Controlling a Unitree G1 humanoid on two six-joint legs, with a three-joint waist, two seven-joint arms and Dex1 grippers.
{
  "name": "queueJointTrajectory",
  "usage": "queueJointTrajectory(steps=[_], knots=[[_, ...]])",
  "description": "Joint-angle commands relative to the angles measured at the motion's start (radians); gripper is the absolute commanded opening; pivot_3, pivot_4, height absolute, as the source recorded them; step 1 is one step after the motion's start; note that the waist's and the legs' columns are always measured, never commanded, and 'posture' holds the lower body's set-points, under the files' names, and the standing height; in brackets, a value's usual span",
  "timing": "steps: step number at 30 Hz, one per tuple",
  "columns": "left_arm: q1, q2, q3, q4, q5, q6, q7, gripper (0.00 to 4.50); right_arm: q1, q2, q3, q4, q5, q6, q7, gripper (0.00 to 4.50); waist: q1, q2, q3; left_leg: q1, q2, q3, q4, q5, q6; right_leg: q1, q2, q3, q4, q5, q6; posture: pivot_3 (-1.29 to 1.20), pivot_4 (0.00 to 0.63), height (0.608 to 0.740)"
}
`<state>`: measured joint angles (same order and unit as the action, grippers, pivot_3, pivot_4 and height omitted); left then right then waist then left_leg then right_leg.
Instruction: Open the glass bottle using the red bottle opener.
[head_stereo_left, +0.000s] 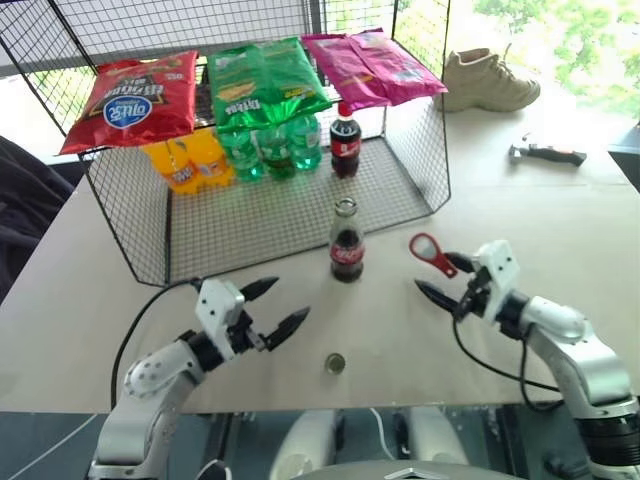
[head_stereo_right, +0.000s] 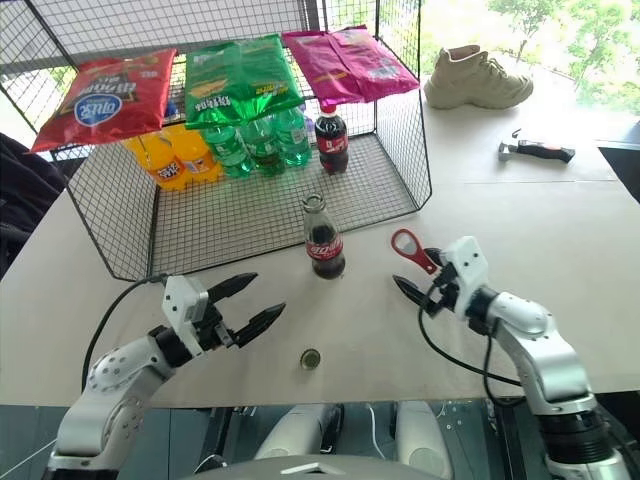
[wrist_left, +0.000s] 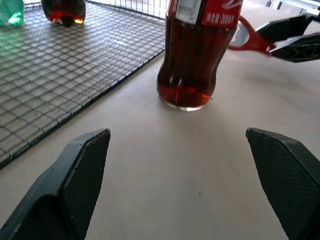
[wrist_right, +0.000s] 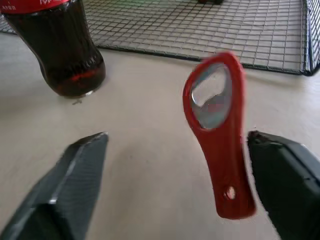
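standing upright on the smooth pale table (head_stereo_left: 560, 250), the glass bottle (head_stereo_left: 346, 242) is slim, clear and waisted, holding dark liquid, with a red label in white script; its mouth is bare, and a small round metal cap (head_stereo_left: 334, 364) lies on the table nearer the robot, well apart from it. the bottle stands just at the front edge of a black wire mesh rack (head_stereo_left: 270, 215), whose floor is a fine square grid. the red bottle opener (head_stereo_left: 431, 253) is flat and glossy, with a ring-shaped head around a metal insert and a short handle pierced by 1 small hole; it is to the bottle's right, ring end toward the rack, handle end close beside 1 finger of the right gripper (head_stereo_left: 444, 277). in the right wrist view the opener (wrist_right: 218, 137) appears between that gripper's 2 spread fingers, near 1 of them, and whether it is touched cannot be told; the fingers are parted wide and clamp nothing. the left gripper (head_stereo_left: 274, 307) is released too, its 2 black wedge-shaped, finely textured fingers (wrist_left: 82, 170) spread apart and aimed toward the bottle, with bare table between. inside the rack: 2 orange and 3 green plastic bottles, plus 1 rounder cola bottle (head_stereo_left: 345, 140) with a red screw cap. on its top lie 3 crinkled foil snack bags: red (head_stereo_left: 135, 100), green (head_stereo_left: 265, 82), pink (head_stereo_left: 372, 62). farther off rest a beige shoe (head_stereo_left: 488, 78) and a small hammer (head_stereo_left: 545, 153).
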<state>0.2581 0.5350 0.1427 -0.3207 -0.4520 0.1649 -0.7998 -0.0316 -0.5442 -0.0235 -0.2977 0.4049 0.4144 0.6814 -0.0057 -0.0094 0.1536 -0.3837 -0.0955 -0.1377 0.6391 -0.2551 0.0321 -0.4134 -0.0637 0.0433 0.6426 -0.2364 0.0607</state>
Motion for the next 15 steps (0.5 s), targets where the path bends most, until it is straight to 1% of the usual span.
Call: queueJointTrajectory(steps=[1, 6, 10, 12, 15], knots=[[0.042, 0.042, 0.067, -0.025, 0.005, -0.004, -0.005, 4.5, 0.064, -0.058, -0.095, -0.002, 0.022, -0.111, 0.105, 4.45, 0.002, 0.0, 0.0, 0.0, 0.0, 0.0, 0.0, 0.0, 0.0, 0.0, 0.0, 0.0, 0.0, 0.0, 0.0, 0.0, 0.15, 0.732], [0.081, 0.063, 0.098, -0.027, 0.0, 0.0, -0.008, 4.5, 0.14, -0.108, -0.181, 0.078, 0.03, -0.225, 0.207, 4.45, 0.008, 0.0, 0.0, 0.0, 0.0, 0.001, 0.0, 0.0, 0.0, 0.001, 0.0, 0.0, 0.0, 0.0, 0.0, 0.0, 0.15, 0.732], [0.112, 0.072, 0.122, -0.022, 0.007, -0.006, -0.009, 4.5, 0.191, -0.168, -0.289, 0.234, 0.05, -0.372, 0.356, 4.45, 0.013, 0.0, 0.0, 0.001, 0.001, 0.002, 0.002, 0.0, 0.0, 0.002, 0.0, 0.0, 0.0, 0.0, 0.0, 0.0, 0.15, 0.732], [0.123, 0.074, 0.127, -0.007, 0.018, -0.023, -0.014, 4.5, 0.191, -0.181, -0.316, 0.296, 0.062, -0.429, 0.409, 4.45, 0.015, 0.0, 0.0, 0.001, 0.001, 0.002, 0.002, 0.0, 0.0, 0.003, 0.0, 0.001, 0.0, 0.0, 0.0, 0.0, 0.15, 0.732], [0.13, 0.07, 0.129, 0.01, 0.03, -0.04, -0.017, 4.5, 0.18, -0.187, -0.324, 0.353, 0.061, -0.477, 0.454, 4.45, 0.015, 0.0, 0.0, 0.002, 0.003, 0.002, 0.002, 0.0, 0.0, 0.004, 0.001, 0.0, 0.0, 0.0, 0.0, 0.0, 0.15, 0.732]])
